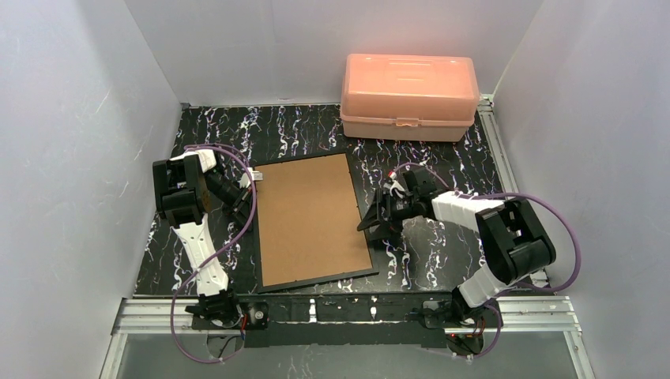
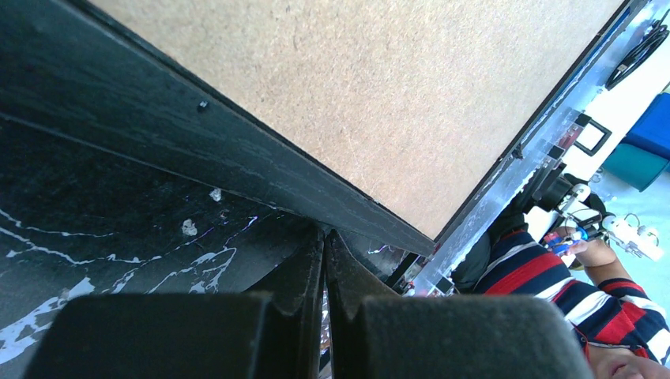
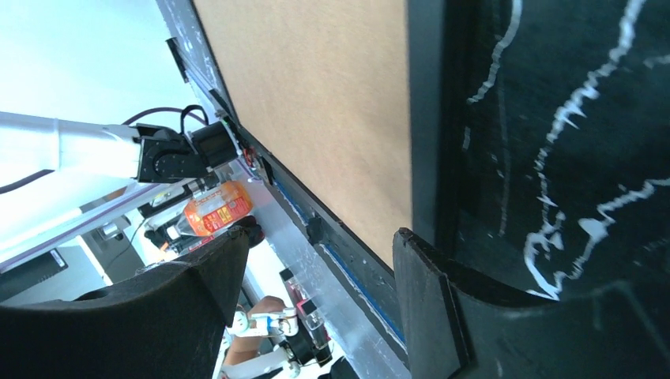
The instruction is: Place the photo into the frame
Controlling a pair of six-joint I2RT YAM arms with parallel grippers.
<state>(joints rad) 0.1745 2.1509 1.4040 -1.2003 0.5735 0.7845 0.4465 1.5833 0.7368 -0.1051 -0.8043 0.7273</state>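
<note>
The frame [image 1: 312,221] lies face down in the middle of the table, brown fibreboard back up inside a thin black rim. The photo is out of view. My left gripper [image 1: 248,186] is shut with nothing in it. Its tips [image 2: 325,237] sit right at the frame's left rim [image 2: 197,142], and I cannot tell whether they touch it. My right gripper [image 1: 370,229] stands open at the frame's right edge. In the right wrist view its jaws [image 3: 322,237] are wide apart, one finger [image 3: 427,276] next to the black rim [image 3: 427,118], with nothing between them.
A pink plastic box [image 1: 409,96] stands shut at the back right. White walls close in the left, back and right sides. An aluminium rail [image 1: 348,312] runs along the near edge of the black marbled table [image 1: 442,158].
</note>
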